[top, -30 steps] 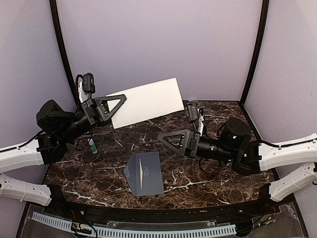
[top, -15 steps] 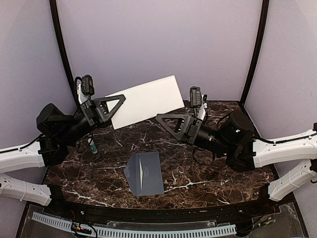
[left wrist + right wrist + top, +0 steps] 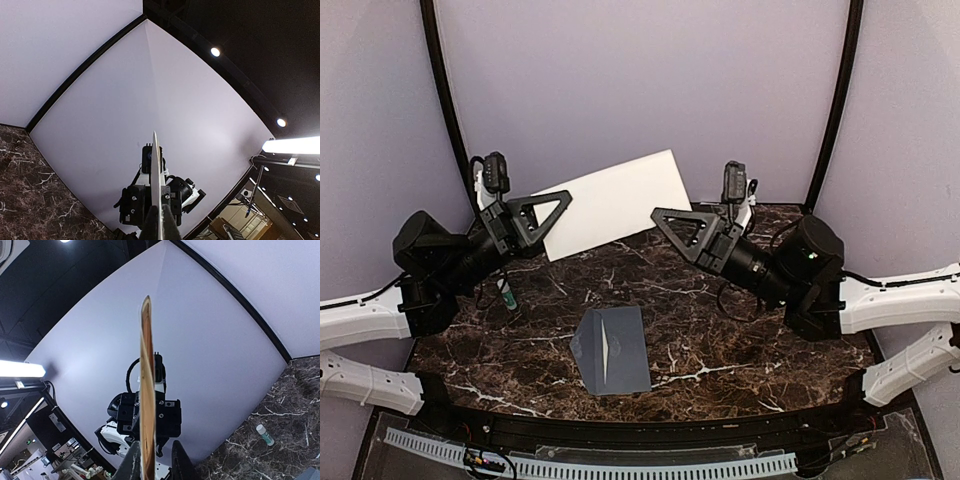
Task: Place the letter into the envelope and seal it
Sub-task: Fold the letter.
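The letter [image 3: 615, 200] hangs in the air above the back of the table, pale and tilted up to the right. My left gripper [image 3: 558, 208] is shut on its left end. In the left wrist view the letter [image 3: 156, 170] shows edge-on, pinched at the left gripper [image 3: 160, 222]. My right gripper [image 3: 665, 218] is at the sheet's lower right end. In the right wrist view the letter [image 3: 146, 380] stands between the right gripper's [image 3: 155, 462] jaws, against one finger with a gap to the other finger [image 3: 181, 460]. The grey-blue envelope [image 3: 613, 348] lies flat on the table.
A small white tube with a green cap [image 3: 506, 293] lies at the left of the dark marble table [image 3: 720, 340], and it also shows in the right wrist view as a tube [image 3: 265, 435]. Purple walls and black frame poles [image 3: 832, 110] close in the back.
My right gripper has risen and swung back and slightly right to the letter's right end, its jaws narrowing around the edge. The left gripper and the letter have barely moved.
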